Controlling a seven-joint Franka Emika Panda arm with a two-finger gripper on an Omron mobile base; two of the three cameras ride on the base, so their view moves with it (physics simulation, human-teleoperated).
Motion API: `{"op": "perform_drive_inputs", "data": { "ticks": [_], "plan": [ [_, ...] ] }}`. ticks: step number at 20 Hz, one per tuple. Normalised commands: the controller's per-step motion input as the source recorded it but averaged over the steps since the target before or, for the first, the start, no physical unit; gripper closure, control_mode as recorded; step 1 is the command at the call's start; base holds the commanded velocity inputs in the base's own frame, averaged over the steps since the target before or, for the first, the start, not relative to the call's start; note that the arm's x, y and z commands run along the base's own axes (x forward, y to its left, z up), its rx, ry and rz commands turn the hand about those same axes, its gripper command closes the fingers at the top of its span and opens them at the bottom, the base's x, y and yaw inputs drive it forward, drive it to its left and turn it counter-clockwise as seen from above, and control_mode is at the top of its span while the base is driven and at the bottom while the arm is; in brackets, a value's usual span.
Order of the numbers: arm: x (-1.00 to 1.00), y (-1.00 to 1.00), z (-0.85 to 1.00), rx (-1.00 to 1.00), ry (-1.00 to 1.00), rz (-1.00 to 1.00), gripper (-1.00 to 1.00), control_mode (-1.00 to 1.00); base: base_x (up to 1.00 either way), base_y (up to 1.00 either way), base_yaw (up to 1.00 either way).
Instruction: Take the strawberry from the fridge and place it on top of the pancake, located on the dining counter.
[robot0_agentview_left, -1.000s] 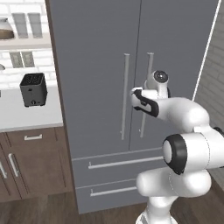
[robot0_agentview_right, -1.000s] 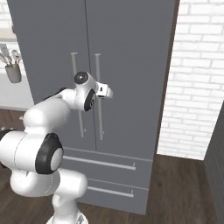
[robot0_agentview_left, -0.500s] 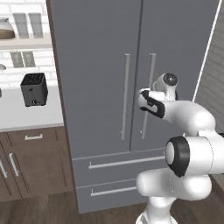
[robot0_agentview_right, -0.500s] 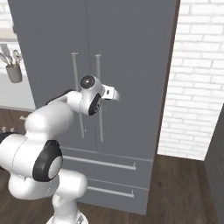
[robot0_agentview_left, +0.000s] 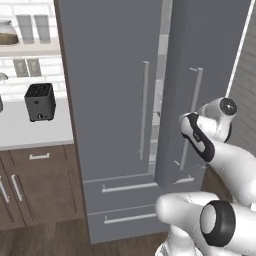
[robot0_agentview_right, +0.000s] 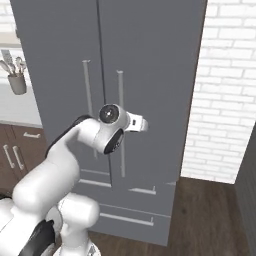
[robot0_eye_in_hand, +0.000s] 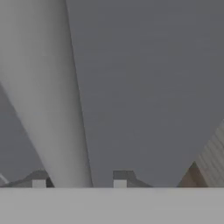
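The fridge (robot0_agentview_left: 110, 100) is the tall grey two-door cabinet ahead, also seen in the right base view (robot0_agentview_right: 150, 60). Its right door (robot0_agentview_left: 215, 50) stands ajar, and a pale strip of the inside (robot0_agentview_left: 162, 80) shows in the gap. My gripper (robot0_agentview_left: 190, 131) is at mid-height on that door's long vertical handle (robot0_agentview_left: 194, 105). In the hand view the pale handle bar (robot0_eye_in_hand: 48, 109) runs between my gripper's (robot0_eye_in_hand: 79, 180) two fingertips (robot0_eye_in_hand: 120, 178), which are open around it. The strawberry is hidden inside the fridge. The pancake and the dining counter are out of view.
A black toaster (robot0_agentview_left: 40, 101) sits on the white wall counter (robot0_agentview_left: 30, 132) left of the fridge, with brown cabinets (robot0_agentview_left: 35, 180) below. Two fridge drawers (robot0_agentview_left: 130, 200) lie under the doors. A white brick wall (robot0_agentview_right: 225, 100) stands to the right, and a utensil holder (robot0_agentview_right: 17, 80) on the left.
The fridge's right door has swung from closed to ajar. My gripper has moved back toward me and to the right with the handle in it.
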Motion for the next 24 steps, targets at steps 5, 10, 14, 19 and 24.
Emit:
{"op": "perform_drive_inputs", "data": {
  "ticks": [5, 10, 14, 19, 24],
  "plan": [
    [-0.62, -1.0, 0.0, 0.0, 0.0, -0.02, 1.0, -1.0, 0.0, 0.0, 0.0],
    [-0.45, -1.0, -0.01, 0.0, 0.0, -0.13, 1.0, -1.0, 0.0, 0.0, 0.0],
    [-0.29, -1.0, -0.03, 0.0, 0.0, -0.26, 1.0, -1.0, 0.0, 0.0, 0.0],
    [-0.37, -1.0, 0.0, 0.0, -0.01, -0.29, 1.0, -1.0, 0.0, 0.0, 0.0],
    [-0.37, -1.0, -0.05, 0.0, 0.0, -0.28, 1.0, -1.0, 0.0, 0.0, 0.0]
  ]
}}
